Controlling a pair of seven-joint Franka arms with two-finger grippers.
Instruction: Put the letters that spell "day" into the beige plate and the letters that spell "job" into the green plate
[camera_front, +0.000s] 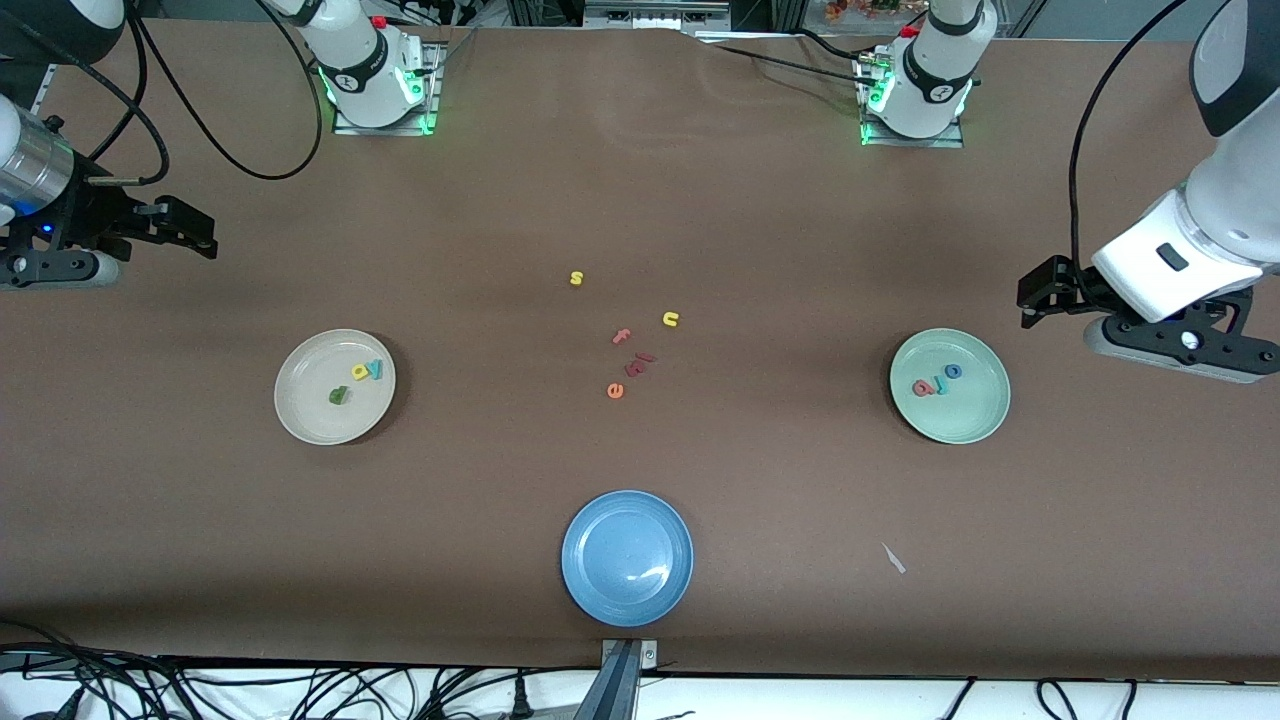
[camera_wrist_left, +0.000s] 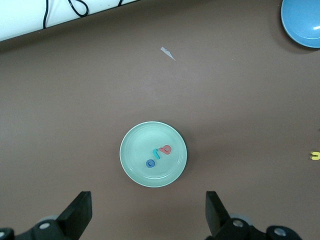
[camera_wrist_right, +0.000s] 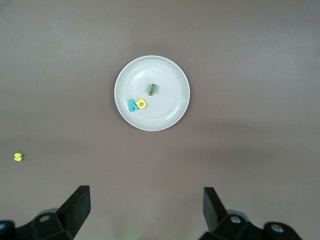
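Here, in the front view, the beige plate (camera_front: 335, 387) is seen toward the right arm's end of the table, and the yellow "d" (camera_front: 361, 372), the teal "y" (camera_front: 376, 369) and the olive-green "a" (camera_front: 339, 396) are lying in it. The green plate (camera_front: 950, 386) is placed toward the left arm's end, with the salmon-red "b" (camera_front: 922, 388), the teal "j" (camera_front: 939, 383) and the blue "o" (camera_front: 953, 371) in it. Between the plates, a yellow "s" (camera_front: 576, 278), a yellow "u" (camera_front: 670, 319) and some reddish letters (camera_front: 630, 364) are scattered; a blue plate (camera_front: 627, 558) is set nearer to the camera. The right gripper (camera_front: 205, 235) and the left gripper (camera_front: 1028, 297) are held up at the table's ends.

In the left wrist view, the left gripper (camera_wrist_left: 149, 212) is shown with fingers spread apart, empty, over the table beside the green plate (camera_wrist_left: 153, 154).

In the right wrist view, the right gripper (camera_wrist_right: 146, 210) is likewise held wide apart, with nothing in it, near the beige plate (camera_wrist_right: 152, 93).
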